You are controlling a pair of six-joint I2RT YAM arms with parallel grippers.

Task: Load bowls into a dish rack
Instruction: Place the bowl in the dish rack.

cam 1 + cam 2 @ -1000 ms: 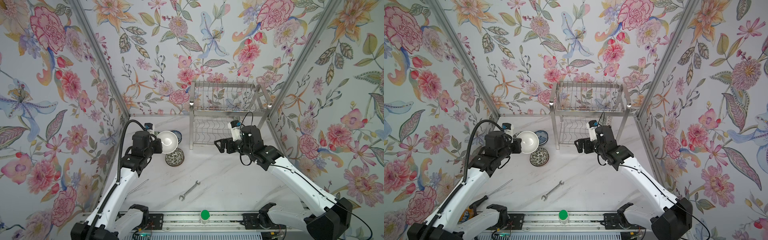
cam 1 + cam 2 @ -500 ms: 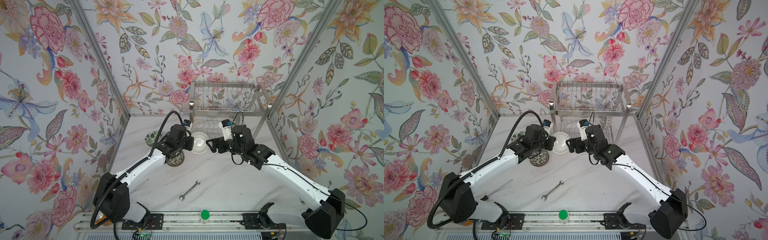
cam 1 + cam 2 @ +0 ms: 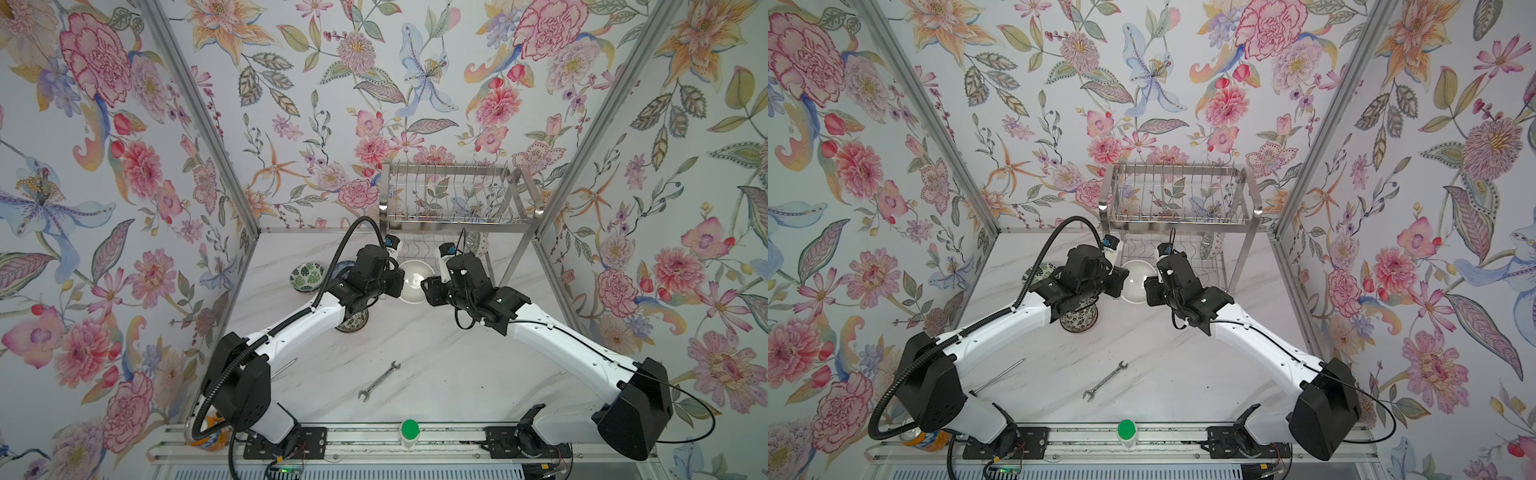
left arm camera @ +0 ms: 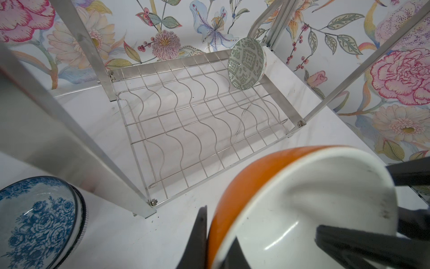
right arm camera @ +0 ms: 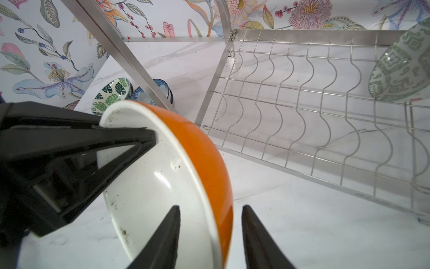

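Orange bowl (image 3: 411, 284) hung mid-frame between both arms, just in front of the dish rack (image 3: 453, 216).
The left gripper (image 4: 216, 242) pinched its rim. The right gripper (image 5: 209, 233) straddled the opposite rim, jaws narrow, with a sliver of gap on the outer side. A green-patterned bowl (image 4: 246, 64) leaned on edge at the lower tier's right end.
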